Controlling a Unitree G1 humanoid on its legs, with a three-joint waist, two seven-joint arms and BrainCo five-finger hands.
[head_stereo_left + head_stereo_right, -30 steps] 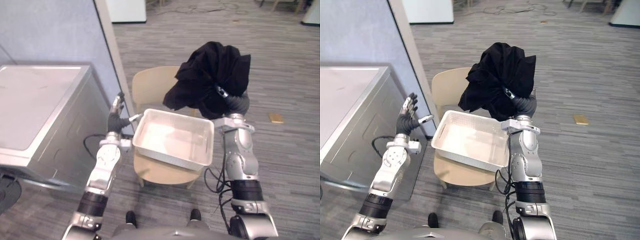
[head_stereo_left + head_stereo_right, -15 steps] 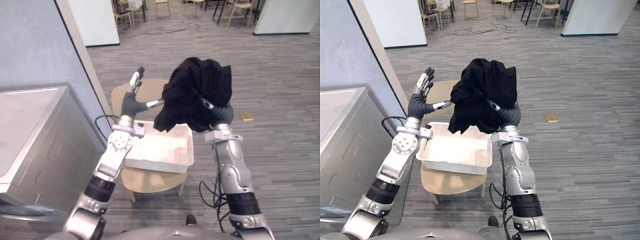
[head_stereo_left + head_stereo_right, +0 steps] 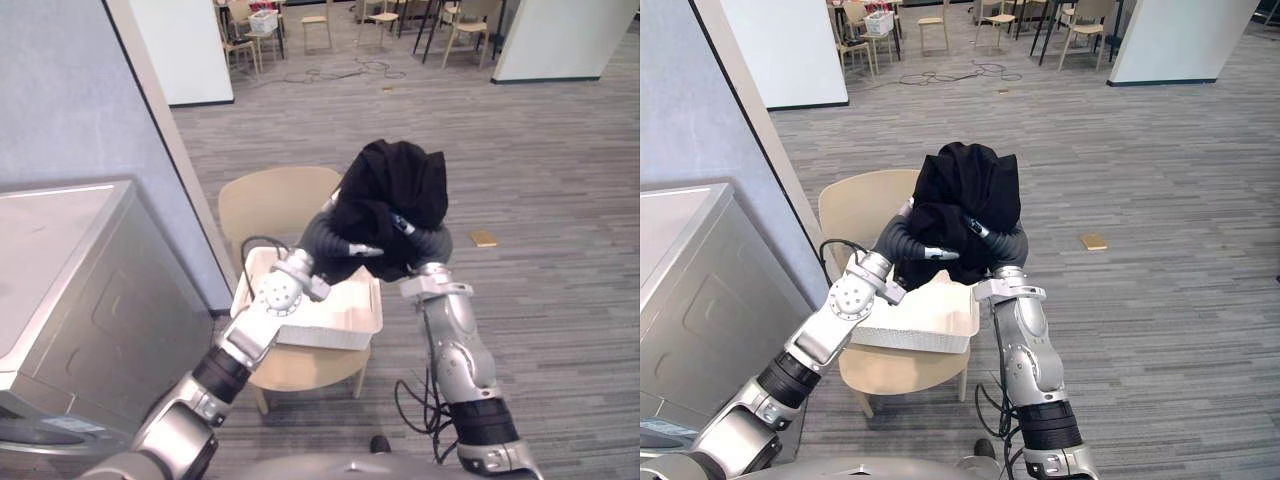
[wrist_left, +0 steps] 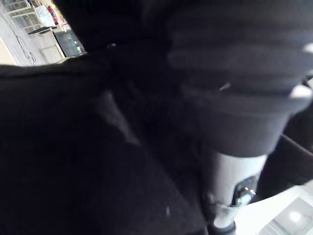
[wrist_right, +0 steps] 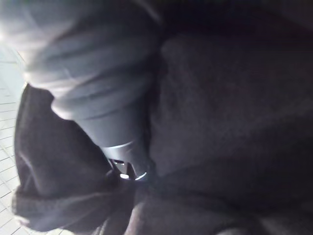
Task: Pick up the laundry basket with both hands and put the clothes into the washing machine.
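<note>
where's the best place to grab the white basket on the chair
Grip the white plastic laundry basket by the flared rim at its two short ends, coming in from left and right: it sits flat on the tan wooden chair, and the black cloth bundle hangs over its far side.

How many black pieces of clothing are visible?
1: a black bundled cloth raised on the right hand, near the white plastic laundry basket. More pieces may be hidden inside the bundle.

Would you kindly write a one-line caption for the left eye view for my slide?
The right hand holds a black garment above the white basket on a tan chair.
</note>
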